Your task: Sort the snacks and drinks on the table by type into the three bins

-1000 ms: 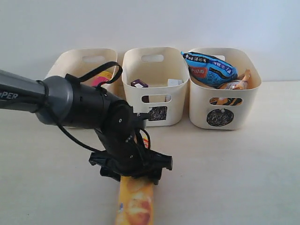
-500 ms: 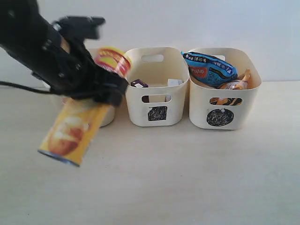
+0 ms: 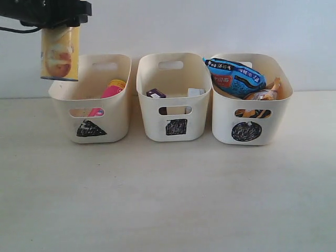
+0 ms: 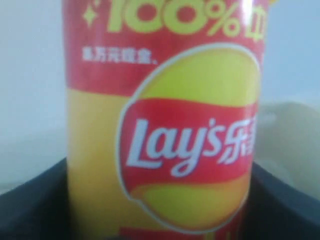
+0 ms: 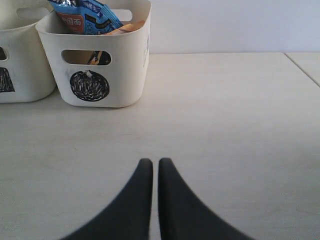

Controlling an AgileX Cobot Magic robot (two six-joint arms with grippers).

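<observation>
- We find the left gripper (image 3: 56, 16) at the top left of the exterior view, its fingers clamped on the upper part of the orange tube (image 3: 60, 52).
- The orange tube hangs upright, clear of the table (image 3: 168, 199). Its lower end overlaps the left rear rim of the triangle bin (image 3: 113, 113). We cannot tell whether it stands directly over the opening.
- One second ago this tube lay flat on the table at the front, with the left gripper down on it. Half a second ago it was lifted and tilted in front of the triangle bin. It is now higher and vertical.
- In the left wrist view the orange tube (image 4: 165, 150) fills the picture, with a dark finger (image 4: 30, 205) on either side of it.
- The front of the triangle bin, covered by the arm a second ago, now shows in full.
- The bin contents are unchanged:
  - triangle bin — pink tube (image 3: 110, 90), leaning;
  - square bin (image 3: 152, 113) — purple carton (image 3: 156, 94) and white carton (image 3: 195, 92);
  - circle bin (image 3: 273, 118) — blue bag (image 3: 236, 76) on top, orange bag (image 3: 265, 93) beside it.
- The right gripper (image 5: 155, 175) has its fingers together, holding nothing, raised over bare table and well apart from the circle bin.
</observation>
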